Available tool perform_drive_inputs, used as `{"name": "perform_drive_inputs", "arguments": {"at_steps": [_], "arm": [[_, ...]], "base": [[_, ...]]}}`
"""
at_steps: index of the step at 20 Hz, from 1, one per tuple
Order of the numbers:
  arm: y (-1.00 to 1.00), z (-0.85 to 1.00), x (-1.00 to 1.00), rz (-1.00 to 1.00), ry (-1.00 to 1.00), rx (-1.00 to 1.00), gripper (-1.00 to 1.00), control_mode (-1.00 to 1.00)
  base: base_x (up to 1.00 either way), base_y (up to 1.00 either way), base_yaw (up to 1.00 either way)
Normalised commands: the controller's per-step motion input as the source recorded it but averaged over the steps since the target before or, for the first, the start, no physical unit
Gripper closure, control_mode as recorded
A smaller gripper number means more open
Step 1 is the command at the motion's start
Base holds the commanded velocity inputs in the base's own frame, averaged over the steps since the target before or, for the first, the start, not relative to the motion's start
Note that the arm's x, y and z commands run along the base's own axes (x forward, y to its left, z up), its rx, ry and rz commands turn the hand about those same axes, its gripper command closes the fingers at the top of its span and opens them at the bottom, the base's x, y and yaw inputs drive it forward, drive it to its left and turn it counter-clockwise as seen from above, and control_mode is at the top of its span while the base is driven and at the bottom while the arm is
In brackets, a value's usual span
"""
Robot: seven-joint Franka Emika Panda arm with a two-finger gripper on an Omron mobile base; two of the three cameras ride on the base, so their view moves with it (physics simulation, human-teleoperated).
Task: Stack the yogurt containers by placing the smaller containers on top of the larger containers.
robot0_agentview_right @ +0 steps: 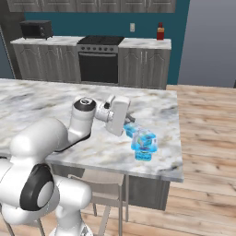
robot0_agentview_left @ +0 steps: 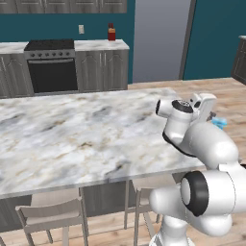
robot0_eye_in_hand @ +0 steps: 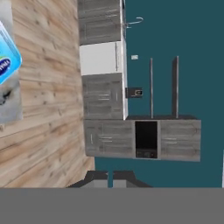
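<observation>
Near the counter's right front corner stands the larger container [robot0_agentview_right: 144, 138], a light-blue tub with a greenish patch. The smaller container [robot0_agentview_right: 143, 155], a plain blue cup, sits close against its near side; whether they touch I cannot tell. My gripper [robot0_agentview_right: 131, 120] hovers just left of the tub, lying sideways, nearly shut and holding nothing. In the left base view the gripper [robot0_agentview_left: 212, 115] is beside a sliver of the blue tub [robot0_agentview_left: 220, 123], with the arm hiding the rest. In the hand view the dark fingertips [robot0_eye_in_hand: 101, 177] nearly meet, and the tub [robot0_eye_in_hand: 6, 61] is cut off at the left edge.
The marble island counter [robot0_agentview_right: 55, 99] stretches wide to the left of the arm. Its right edge [robot0_agentview_right: 177, 133] drops to wooden floor close behind the containers. Chairs [robot0_agentview_left: 50, 216] stand under the near edge. A stove [robot0_agentview_right: 99, 60] and a red bottle [robot0_agentview_right: 160, 31] stand at the back wall.
</observation>
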Motion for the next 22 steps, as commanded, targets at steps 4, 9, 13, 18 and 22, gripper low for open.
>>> {"name": "perform_drive_inputs", "arguments": {"at_steps": [4, 9, 13, 18, 22], "arm": [[0.0, -0.1, 0.03, 0.0, 0.0, 0.0, 1.0, -1.0], [0.0, -0.04, 0.11, 0.0, 0.01, 0.0, 1.0, -1.0], [0.0, 0.0, 0.14, 0.0, 0.02, 0.0, 1.0, -1.0], [0.0, 0.0, 0.15, 0.0, 0.02, 0.0, 1.0, -1.0], [0.0, -0.08, 0.14, 0.0, 0.02, 0.0, 1.0, -1.0]], "base": [[0.0, 0.0, 0.0], [0.0, 0.0, 0.0], [0.0, 0.0, 0.0], [0.0, 0.0, 0.0], [0.0, 0.0, 0.0]]}}
